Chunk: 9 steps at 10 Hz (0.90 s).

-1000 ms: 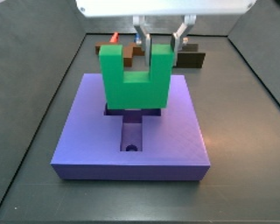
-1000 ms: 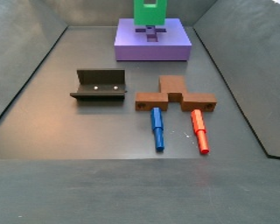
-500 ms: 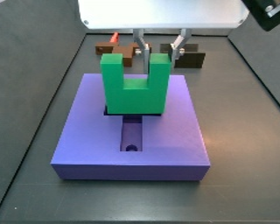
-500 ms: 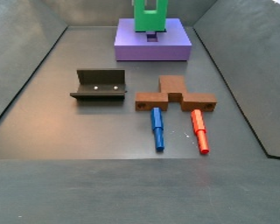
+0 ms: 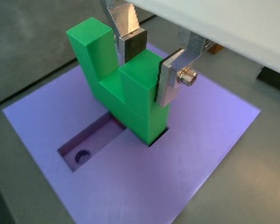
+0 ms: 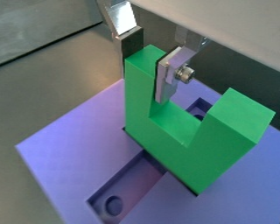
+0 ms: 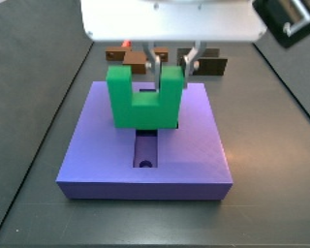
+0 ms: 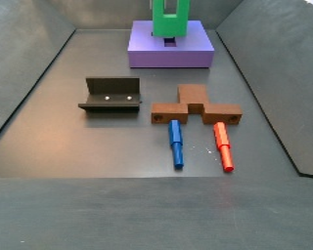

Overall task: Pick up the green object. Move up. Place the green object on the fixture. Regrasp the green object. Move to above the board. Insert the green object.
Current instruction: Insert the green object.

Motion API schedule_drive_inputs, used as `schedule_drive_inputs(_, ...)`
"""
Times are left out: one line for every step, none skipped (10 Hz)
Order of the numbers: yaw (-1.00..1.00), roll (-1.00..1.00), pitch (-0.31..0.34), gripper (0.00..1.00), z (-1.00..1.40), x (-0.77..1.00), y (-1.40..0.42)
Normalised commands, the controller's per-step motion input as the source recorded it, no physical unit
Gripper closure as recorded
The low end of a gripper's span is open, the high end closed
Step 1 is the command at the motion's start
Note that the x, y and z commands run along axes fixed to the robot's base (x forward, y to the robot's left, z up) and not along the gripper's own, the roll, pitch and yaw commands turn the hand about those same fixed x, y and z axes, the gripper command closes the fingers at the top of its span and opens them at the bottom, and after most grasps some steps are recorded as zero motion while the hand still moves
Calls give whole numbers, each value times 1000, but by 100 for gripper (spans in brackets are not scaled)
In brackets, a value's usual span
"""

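My jaws (image 5: 150, 59) are closed on one prong of the green object (image 5: 122, 80), a silver plate with its dark pad pressed flat against each side of that prong; the same grip shows in both wrist views, with one finger (image 6: 175, 73) clamped on the prong's face. The other prong stands free, and the square notch between the two opens upward.

I am holding the green object upright over the board (image 7: 197, 145), and its base sits down in the cross-shaped recess near the board's middle; I cannot tell whether it has reached the bottom. In a wrist view the long arm of the recess runs out from under the piece toward a round hole (image 5: 80, 157) in the arm's floor. In a side view the green object (image 7: 144, 95) rises from the board's centre with my jaws (image 7: 169, 60) above it.

The board (image 8: 196, 54) lies at the far end of the worktop. Well apart from it, nearer the middle of the worktop, stands the fixture (image 8: 112, 95), with nothing in it. Just beside the fixture lies a brown T-shaped block (image 8: 196, 105), and touching its near edge are a blue peg (image 8: 176, 142) and a red peg (image 8: 223, 145), lying side by side.
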Motion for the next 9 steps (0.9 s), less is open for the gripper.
schedule_drive_inputs(0,0,-21,100,-217,0,0)
schedule_drive_inputs(-29,-11,0,100,-226,-14,217)
schedule_drive_inputs(-89,-100,0,100,-274,0,343)
schedule_drive_inputs(-20,-164,0,100,-294,0,374)
schedule_drive_inputs(0,-91,-114,100,-509,0,80)
schedule_drive_inputs(0,0,-227,100,-674,-100,-37)
schedule_drive_inputs(0,0,-224,100,-609,-83,0)
schedule_drive_inputs(0,-56,0,100,0,0,11)
schedule_drive_inputs(0,0,0,100,0,0,0)
